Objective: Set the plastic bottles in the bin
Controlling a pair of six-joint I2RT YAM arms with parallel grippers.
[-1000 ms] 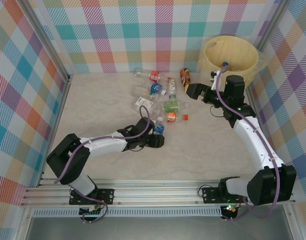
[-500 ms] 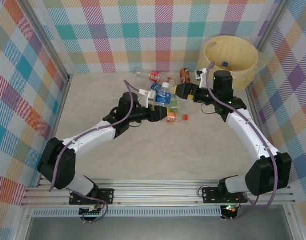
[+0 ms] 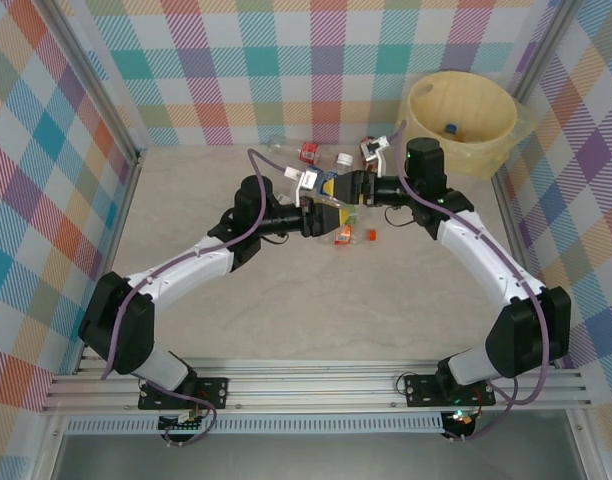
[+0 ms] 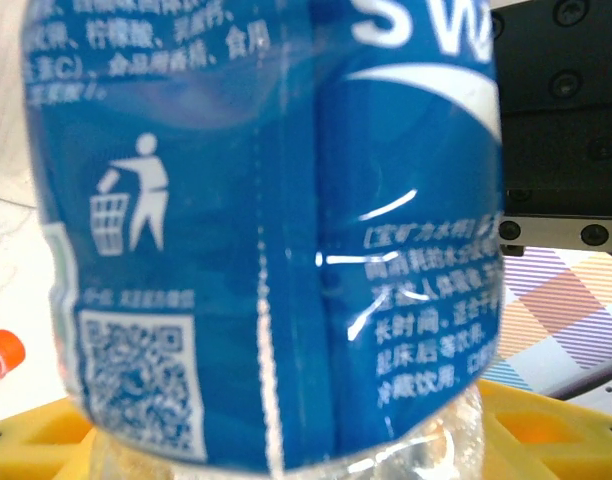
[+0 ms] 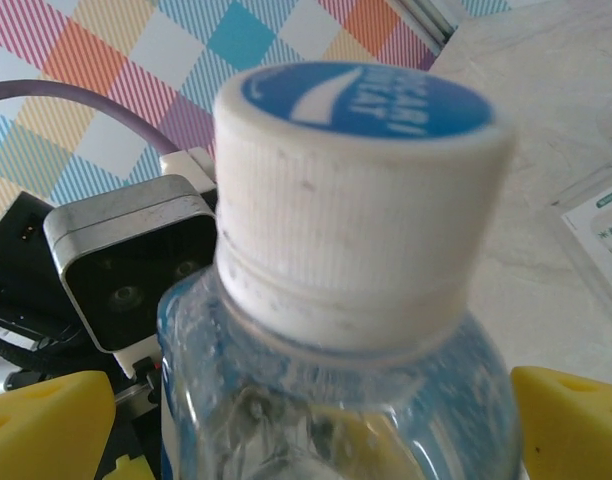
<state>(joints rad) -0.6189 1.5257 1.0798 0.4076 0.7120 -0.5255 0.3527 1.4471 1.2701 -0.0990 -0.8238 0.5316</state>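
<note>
Bottle (image 4: 266, 230) | left fingers (image 4: 551, 430) clamped on it | right fingers (image 5: 571, 415) spread beside cap (image 5: 361, 200)

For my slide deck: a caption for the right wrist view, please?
White-capped plastic bottle poised between the open right gripper's yellow fingers, a grey camera behind.

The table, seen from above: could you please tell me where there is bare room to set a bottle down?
Bare: the near stretch of table between the left arm, right arm and front rail; also the left side by the wall. Crowded: the far middle, where loose bottles lie and the left gripper holds a blue bottle by the right gripper.
</note>
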